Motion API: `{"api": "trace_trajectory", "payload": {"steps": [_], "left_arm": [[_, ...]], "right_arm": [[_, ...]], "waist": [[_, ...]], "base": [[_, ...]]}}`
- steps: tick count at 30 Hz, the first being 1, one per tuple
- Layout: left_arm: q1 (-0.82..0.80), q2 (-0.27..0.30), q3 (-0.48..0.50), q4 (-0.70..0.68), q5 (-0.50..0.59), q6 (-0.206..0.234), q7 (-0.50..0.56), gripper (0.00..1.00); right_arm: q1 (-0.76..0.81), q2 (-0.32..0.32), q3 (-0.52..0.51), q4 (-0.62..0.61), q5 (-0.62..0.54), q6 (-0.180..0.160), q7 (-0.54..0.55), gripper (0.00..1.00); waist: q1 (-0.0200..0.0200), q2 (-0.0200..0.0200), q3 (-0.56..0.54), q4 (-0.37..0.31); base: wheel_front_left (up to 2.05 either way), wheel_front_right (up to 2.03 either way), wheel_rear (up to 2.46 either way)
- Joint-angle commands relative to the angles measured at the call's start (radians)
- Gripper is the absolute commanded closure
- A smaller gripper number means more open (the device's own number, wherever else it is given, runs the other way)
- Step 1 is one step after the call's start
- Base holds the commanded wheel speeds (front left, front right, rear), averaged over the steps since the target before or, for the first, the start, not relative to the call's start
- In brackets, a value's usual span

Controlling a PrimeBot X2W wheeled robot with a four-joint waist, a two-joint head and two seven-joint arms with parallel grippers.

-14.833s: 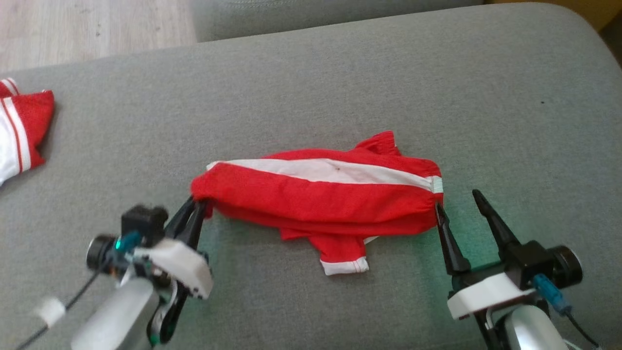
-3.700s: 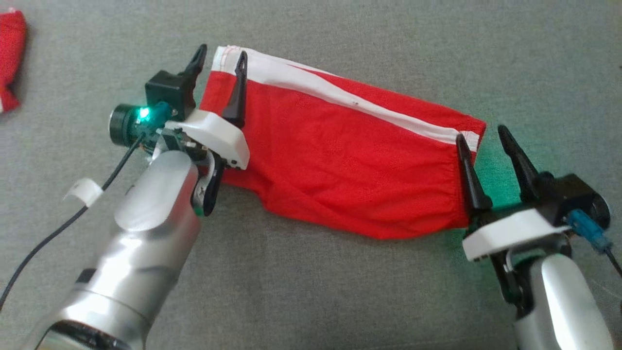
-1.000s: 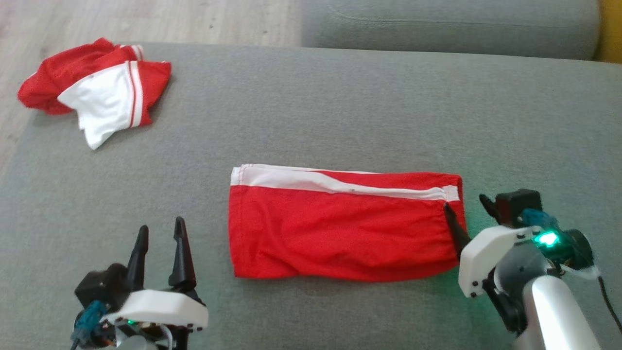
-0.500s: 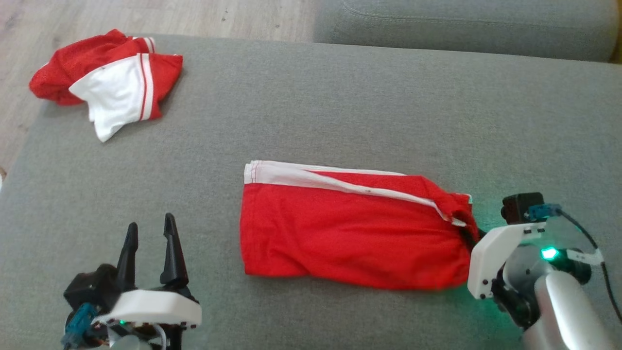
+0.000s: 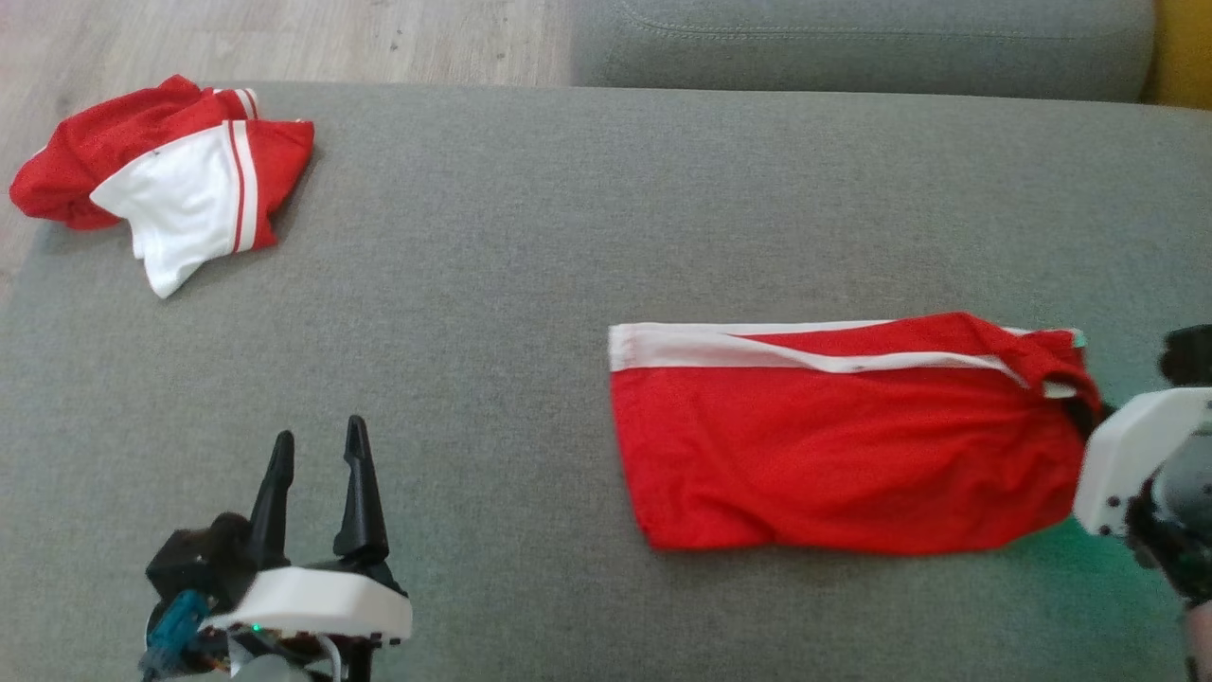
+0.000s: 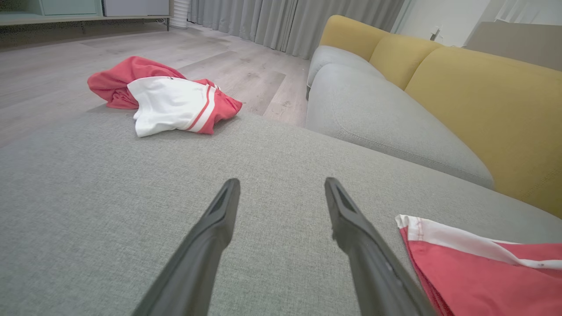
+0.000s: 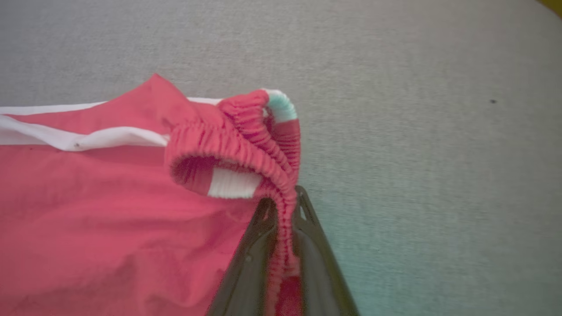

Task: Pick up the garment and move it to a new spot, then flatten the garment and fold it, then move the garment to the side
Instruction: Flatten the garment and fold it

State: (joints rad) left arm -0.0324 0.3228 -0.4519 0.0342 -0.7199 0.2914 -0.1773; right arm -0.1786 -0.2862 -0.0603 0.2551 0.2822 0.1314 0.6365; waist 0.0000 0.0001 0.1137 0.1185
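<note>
Red garment stretches left from my right gripper, jaws pinching its waistband; my left gripper, jaws spread, sits well apart.

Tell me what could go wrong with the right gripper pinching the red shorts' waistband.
1. The right gripper is shut on just a narrow bunch of the elastic waistband, so a pull might slip it free.
2. The left gripper stands open, apart from the red shorts, so dragging by one end could rumple the fold on the grey cushion.
</note>
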Motion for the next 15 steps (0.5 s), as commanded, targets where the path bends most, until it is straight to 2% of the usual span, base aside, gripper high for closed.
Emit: {"api": "trace_trajectory", "payload": {"steps": [1,4,7,15], "left_arm": [[-0.037,0.013,0.035,-0.031,0.011,0.005,-0.002,0.00],[-0.033,0.013,0.029,-0.029,0.011,0.004,0.000,0.00],[-0.031,0.013,0.024,-0.026,0.011,0.005,0.001,0.00],[-0.032,0.016,0.011,-0.026,0.013,0.004,0.011,0.00]], "right_arm": [[-0.024,-0.032,0.002,-0.047,0.013,-0.001,0.008,1.00],[-0.002,-0.035,-0.015,-0.071,0.040,-0.001,0.019,1.00],[0.019,-0.005,-0.006,-0.112,0.083,-0.001,0.027,1.00],[0.032,0.098,0.107,-0.276,0.233,-0.001,0.076,1.00]], "waist": [[0.0000,-0.0001,-0.002,-0.003],[0.0000,-0.0001,-0.006,-0.009],[0.0000,-0.0001,-0.011,-0.013],[0.0000,-0.0001,-0.026,-0.011]], "base": [[0.00,0.00,0.00],[0.00,0.00,0.00],[0.00,0.00,0.00],[0.00,0.00,0.00]]}}
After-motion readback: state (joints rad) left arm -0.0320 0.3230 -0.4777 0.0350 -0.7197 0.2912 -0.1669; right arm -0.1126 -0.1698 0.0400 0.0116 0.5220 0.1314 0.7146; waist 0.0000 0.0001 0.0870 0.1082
